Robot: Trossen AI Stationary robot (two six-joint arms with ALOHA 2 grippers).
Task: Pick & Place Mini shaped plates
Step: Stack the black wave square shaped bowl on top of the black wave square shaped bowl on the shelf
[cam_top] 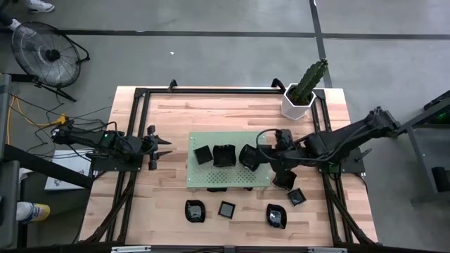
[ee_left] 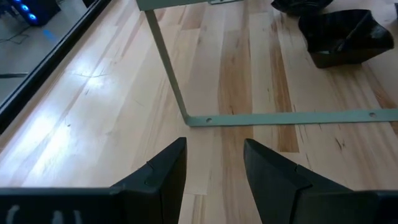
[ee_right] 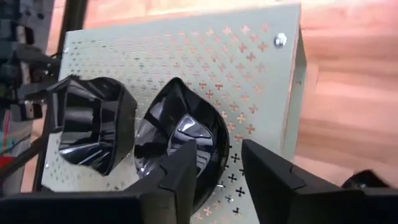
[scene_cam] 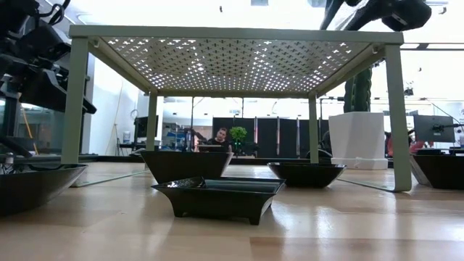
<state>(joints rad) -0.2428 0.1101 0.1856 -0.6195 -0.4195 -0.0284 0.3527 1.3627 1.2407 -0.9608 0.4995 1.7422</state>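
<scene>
A green perforated board [cam_top: 228, 176] stands on legs at the table's middle. Three glossy black mini plates rest on it: one at the left [cam_top: 204, 154], one in the middle [cam_top: 223, 155], one at the right [cam_top: 248, 156]. My right gripper [ee_right: 217, 177] is open at the board's right end, slanting down. The rim of the right plate [ee_right: 180, 140] stands between its fingers. Several more plates lie on the wood near the front edge [cam_top: 195, 210], [cam_top: 227, 209], [cam_top: 276, 216], [cam_top: 297, 196]. My left gripper [ee_left: 214, 168] waits open left of the board. My right gripper's fingers stand on either side of the near rim [ee_right: 214, 158] of the right plate, slanting down from the table's right. The plate rests on the board. Whether a finger touches the rim, I cannot tell.
A white hexagonal pot [cam_top: 299, 100] with a cactus stands at the far right corner. The board's legs and foot rail [ee_left: 280, 118] lie ahead of my left gripper. In the low view, plates [scene_cam: 221, 196], [scene_cam: 306, 172] sit under and around the board.
</scene>
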